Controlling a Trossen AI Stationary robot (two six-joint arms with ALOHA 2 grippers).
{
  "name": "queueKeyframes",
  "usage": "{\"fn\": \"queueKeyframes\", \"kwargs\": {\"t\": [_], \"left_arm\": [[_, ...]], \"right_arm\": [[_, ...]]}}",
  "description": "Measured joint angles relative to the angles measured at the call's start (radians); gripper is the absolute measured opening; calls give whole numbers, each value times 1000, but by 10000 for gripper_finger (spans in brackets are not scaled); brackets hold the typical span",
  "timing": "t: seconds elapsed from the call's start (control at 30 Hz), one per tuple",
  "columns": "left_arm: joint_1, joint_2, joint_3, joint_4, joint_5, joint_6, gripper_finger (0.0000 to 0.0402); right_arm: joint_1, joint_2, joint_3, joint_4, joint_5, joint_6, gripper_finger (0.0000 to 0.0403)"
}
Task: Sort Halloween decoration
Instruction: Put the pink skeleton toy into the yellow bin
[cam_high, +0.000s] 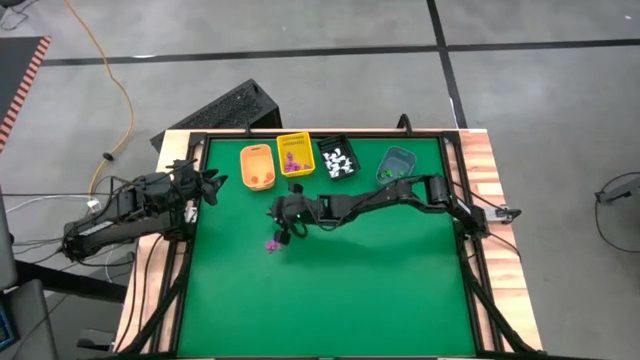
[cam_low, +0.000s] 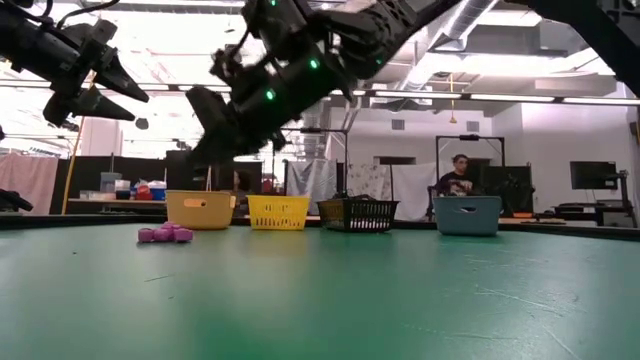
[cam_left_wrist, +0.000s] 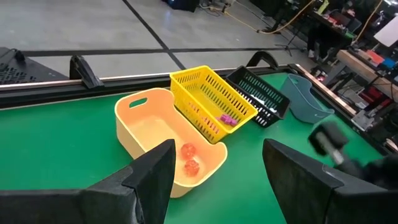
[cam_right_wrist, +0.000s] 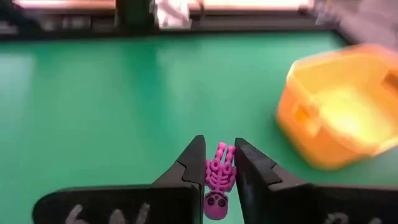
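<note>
The green table (cam_high: 330, 290) lay wide under both arms, framed by wooden edging. The right arm (cam_high: 400, 195) stretched long across it from the right side, reaching toward the middle, while the left arm (cam_high: 120, 215) waited off at the left edge, its left gripper (cam_high: 212, 187) raised above the table's left side with fingers (cam_left_wrist: 146, 180) spread apart and nothing between them.

Along the far edge sat four bins in a row: the orange bin (cam_high: 257, 167) with a couple of orange trinkets (cam_left_wrist: 189, 158) inside, the yellow basket (cam_high: 295, 154) holding purple pieces, the black basket (cam_high: 337, 158) with white ones, and the grey-blue bin (cam_high: 397, 164) with green ones.

And there it was: the right gripper (cam_right_wrist: 216, 171) hung above the mat, just short of the orange bin, clamped on a purple skeleton (cam_right_wrist: 218, 180), the little figure pinched head-down between the two dark fingers. A small heap of purple trinkets (cam_high: 271, 244) lay on the mat just below that gripper. Beyond the table, a person (cam_low: 459, 175) sat in the room.
</note>
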Motion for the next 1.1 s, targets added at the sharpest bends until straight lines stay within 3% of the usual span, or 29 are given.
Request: {"fn": "queueKeyframes", "kwargs": {"t": [0.2,0.4,0.63,0.87,1.1], "left_arm": [[0,0,0,0,-2,-5,231],[0,0,0,0,-2,-6,231],[0,0,0,-1,-2,-6,231],[0,0,0,-1,-2,-6,231],[0,0,0,-2,-4,-10,231]], "right_arm": [[-63,-1,134,-70,-6,-145,70],[-179,-9,207,-135,-98,-212,70],[-333,-54,209,-206,-210,-215,70],[-446,-70,197,-272,-425,-214,70],[-485,-66,87,-257,-439,-181,70]]}}
